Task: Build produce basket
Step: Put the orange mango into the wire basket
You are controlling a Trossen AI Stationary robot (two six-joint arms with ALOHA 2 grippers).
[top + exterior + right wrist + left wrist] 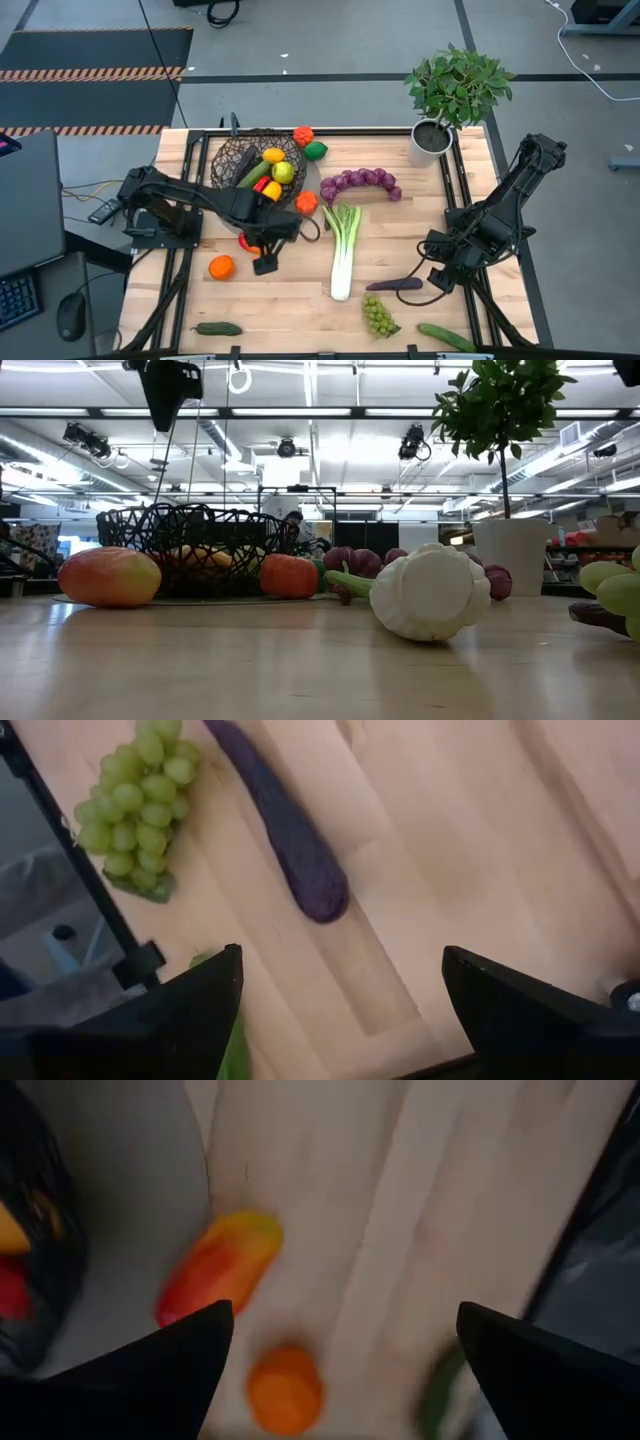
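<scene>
A few fruits sit in the basket [262, 160], but leek [343, 250], grapes [360, 183] and more remain out; both grippers, left gripper [265, 262] and right gripper [436, 282], gape empty.

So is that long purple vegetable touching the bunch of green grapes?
Apart. The right wrist view shows bare wood between the aubergine and the green grapes; the high view shows the same gap.

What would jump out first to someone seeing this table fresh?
The round dark wire-mesh basket at the table's far left, already holding yellow, green and red produce, with the left gripper open over the wood just in front of it. Next, the long white-green leek lying mid-table, and the leafy potted plant at the far right corner.
</scene>
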